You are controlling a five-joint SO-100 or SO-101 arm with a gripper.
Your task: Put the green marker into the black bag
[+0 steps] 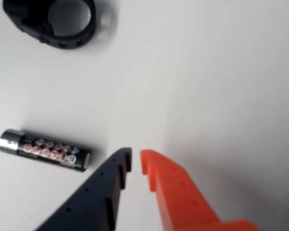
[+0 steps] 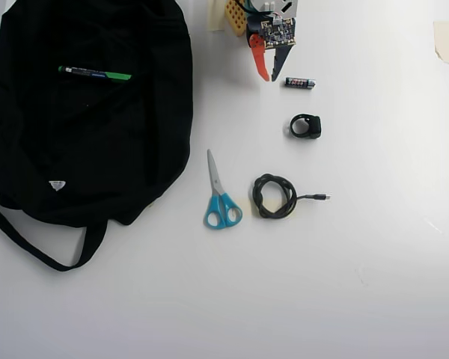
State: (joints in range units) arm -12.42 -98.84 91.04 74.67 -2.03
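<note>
In the overhead view the green marker [image 2: 95,73] lies flat on top of the black bag [image 2: 82,142], which fills the upper left of the table with its strap running off the lower left. My gripper [image 2: 269,77] hangs over bare table at the top middle, far right of the bag, with its orange and black fingers almost closed and nothing between them. In the wrist view the gripper [image 1: 136,160] shows a narrow gap between the tips, empty. The marker and bag are out of the wrist view.
A small black battery [image 2: 300,83] [image 1: 44,150] lies just beside the gripper. A black ring-shaped part [image 2: 306,126] [image 1: 53,21] lies below it in the overhead view. Blue-handled scissors [image 2: 219,196] and a coiled black cable [image 2: 275,196] lie mid-table. Tape [image 2: 442,39] sits at the top right.
</note>
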